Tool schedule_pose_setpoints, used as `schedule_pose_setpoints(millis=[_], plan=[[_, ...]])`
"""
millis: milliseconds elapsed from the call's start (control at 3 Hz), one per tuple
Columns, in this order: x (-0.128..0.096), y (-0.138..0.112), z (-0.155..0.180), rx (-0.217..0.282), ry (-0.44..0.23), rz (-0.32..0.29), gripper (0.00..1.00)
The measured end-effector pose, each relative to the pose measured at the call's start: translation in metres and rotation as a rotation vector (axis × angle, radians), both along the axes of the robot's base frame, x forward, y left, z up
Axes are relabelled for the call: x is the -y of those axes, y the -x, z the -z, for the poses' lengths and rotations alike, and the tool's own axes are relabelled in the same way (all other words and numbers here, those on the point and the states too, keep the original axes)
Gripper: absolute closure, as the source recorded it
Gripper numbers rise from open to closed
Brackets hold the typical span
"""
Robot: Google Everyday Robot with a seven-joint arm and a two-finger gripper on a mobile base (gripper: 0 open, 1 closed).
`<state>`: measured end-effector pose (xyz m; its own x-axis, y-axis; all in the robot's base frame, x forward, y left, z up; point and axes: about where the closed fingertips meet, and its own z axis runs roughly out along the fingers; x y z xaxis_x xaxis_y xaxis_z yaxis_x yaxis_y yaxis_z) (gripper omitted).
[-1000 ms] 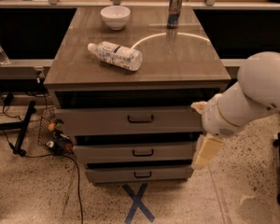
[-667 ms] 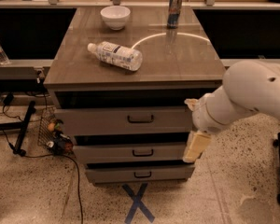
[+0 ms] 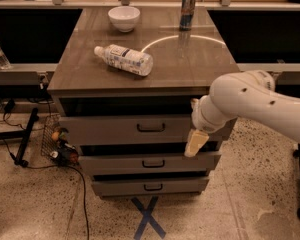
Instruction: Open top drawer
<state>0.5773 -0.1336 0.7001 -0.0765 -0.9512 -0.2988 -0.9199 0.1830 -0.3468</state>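
The top drawer is the widest grey front, just under the cabinet's top, with a small dark pull handle at its middle. Its front stands in line with the cabinet, with a dark gap above it. My gripper, with a cream-coloured tip, hangs from the white arm that reaches in from the right. It is in front of the right end of the top drawer, to the right of the handle and a little lower. It holds nothing that I can see.
On the cabinet top are a white bowl, a can and a water bottle lying on its side. Two narrower drawers sit below. A wire basket and cables are at the left, and a blue tape cross is on the floor.
The arm and gripper have moved left, from beside the cabinet's right edge to in front of the right end of the drawers. The drawers have not moved.
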Motion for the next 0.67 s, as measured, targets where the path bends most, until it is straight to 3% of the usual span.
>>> schedule_pose_setpoints(millis=[333,667], plan=[[0.001,-0.027,0.037,-0.028,0.053,0.007,0.03],[0.005,-0.036,0.058,-0.054,0.081,0.014,0.25]])
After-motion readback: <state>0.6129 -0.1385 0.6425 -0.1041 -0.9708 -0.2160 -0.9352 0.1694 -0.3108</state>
